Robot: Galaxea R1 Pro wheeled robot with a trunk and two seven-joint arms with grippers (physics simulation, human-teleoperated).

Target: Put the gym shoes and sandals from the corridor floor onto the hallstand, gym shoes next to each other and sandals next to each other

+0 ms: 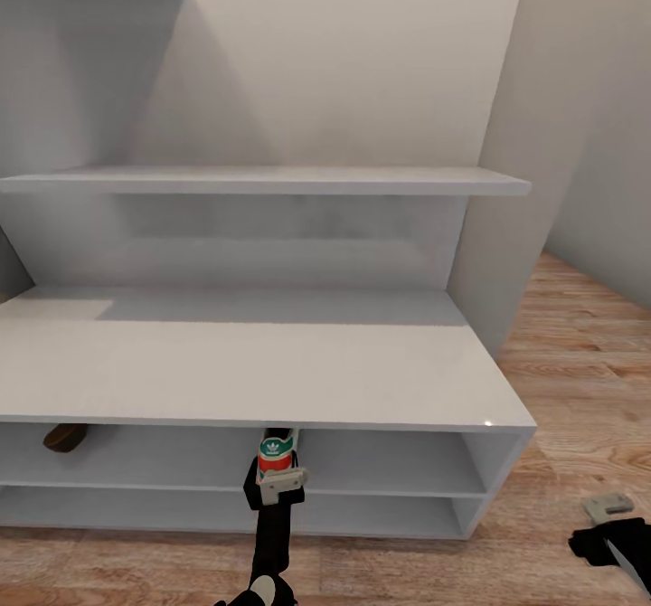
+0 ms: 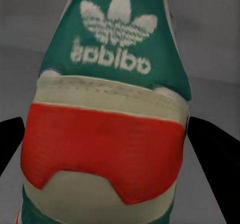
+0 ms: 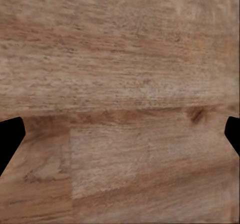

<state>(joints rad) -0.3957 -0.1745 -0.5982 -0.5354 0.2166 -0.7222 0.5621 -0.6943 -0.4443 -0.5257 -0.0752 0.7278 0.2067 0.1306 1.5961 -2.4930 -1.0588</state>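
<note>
hallstand [image 1: 271, 362] takes up most of the head view: pale grey-white unit, broad flat top, two low open shelves under it, stepped wall shelves above, standing on the corridor floor [image 1: 579, 380], light brown wood planks, visible to the right of it and along the front. left arm reaches in from the bottom centre, left gripper [image 1: 278, 475] at the front edge of the upper low shelf, roughly mid-width. gym shoe [image 1: 275, 454] sits in that gripper heel-out, green tab with white trefoil logo, red-orange band below it, rest of the shoe tucked in under the top panel; can't tell if the sole is resting on the shelf or held just off it. left wrist view has the same shoe [image 2: 107, 114] close up, green heel tab, cream strip, red-orange panel, with the dark fingers [image 2: 10, 139] flanking it on both sides, so jaws are closed onto the shoe's heel, about a heel's width apart. one brown sandal [image 1: 65, 436] lies on the same upper low shelf, far left, well apart from the gym shoe, mostly hidden under the top panel. right gripper [image 1: 608, 516] is low at the right edge of the head view, over the floor, clear of the rack. right wrist view shows bare planks [image 3: 120, 108] with the finger tips [image 3: 10, 136] at opposite edges of the frame, jaws wide apart, holding nothing.
</note>
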